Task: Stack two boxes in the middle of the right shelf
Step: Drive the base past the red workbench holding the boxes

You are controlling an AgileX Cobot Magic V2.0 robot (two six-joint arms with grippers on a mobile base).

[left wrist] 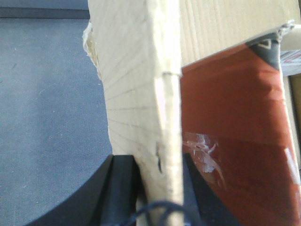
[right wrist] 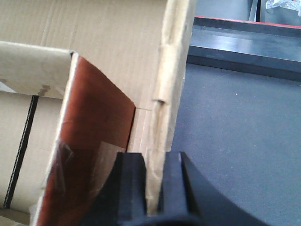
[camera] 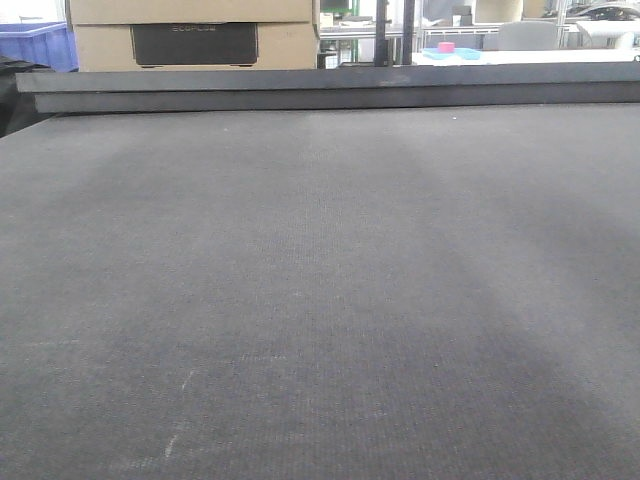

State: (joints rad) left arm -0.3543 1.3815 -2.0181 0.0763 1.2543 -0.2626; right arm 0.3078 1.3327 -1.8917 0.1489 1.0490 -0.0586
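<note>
In the left wrist view my left gripper (left wrist: 162, 162) is shut on the upright wall (left wrist: 136, 84) of a brown cardboard box, one black finger on each side. A reddish-brown inner flap (left wrist: 230, 108) with torn clear tape lies to the right of that wall. My right gripper (right wrist: 155, 160) is likewise shut on a cardboard box wall (right wrist: 174, 70), with a reddish-brown taped flap (right wrist: 94, 108) to its left. The held box and both grippers are outside the front view. The shelf is out of view.
A grey felt table top (camera: 320, 300) fills the front view, with a dark raised ledge (camera: 330, 88) along its far edge. Behind it stand stacked cardboard cartons (camera: 195, 35) with a black label, a blue bin (camera: 35, 45) and a pink item on a blue tray (camera: 447, 49).
</note>
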